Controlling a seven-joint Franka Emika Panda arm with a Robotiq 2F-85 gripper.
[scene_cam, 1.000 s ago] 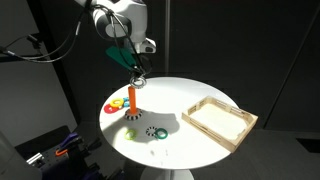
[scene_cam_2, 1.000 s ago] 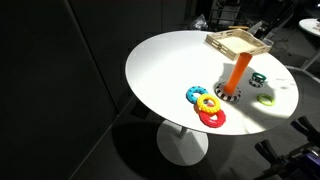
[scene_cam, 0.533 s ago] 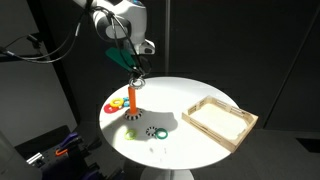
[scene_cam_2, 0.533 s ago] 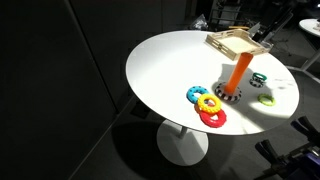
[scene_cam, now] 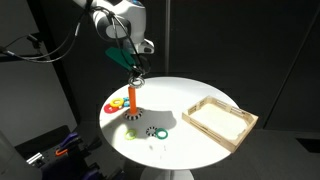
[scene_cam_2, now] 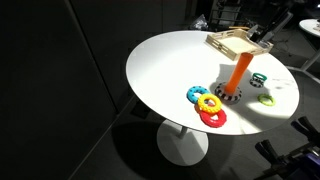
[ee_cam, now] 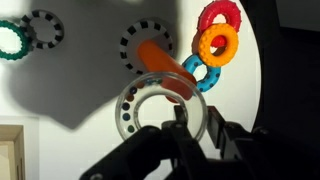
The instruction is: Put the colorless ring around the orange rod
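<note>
In the wrist view my gripper (ee_cam: 188,128) is shut on the colorless ring (ee_cam: 135,100), a clear ring with dark spots along one side. The ring hangs right over the top of the orange rod (ee_cam: 165,70), whose tip shows through it. The rod stands on a dark toothed base (ee_cam: 145,42). In both exterior views the rod (scene_cam: 131,99) (scene_cam_2: 238,72) stands upright on the round white table (scene_cam: 190,140) (scene_cam_2: 170,70). The gripper (scene_cam: 136,79) hovers just above its top. The ring is hard to make out in the second exterior view.
Red (ee_cam: 220,14), yellow (ee_cam: 219,42) and blue (ee_cam: 203,72) rings lie beside the rod base. A black speckled ring (ee_cam: 45,28) and a green ring (ee_cam: 10,40) lie further off. A shallow wooden tray (scene_cam: 218,120) (scene_cam_2: 240,42) sits near the table edge.
</note>
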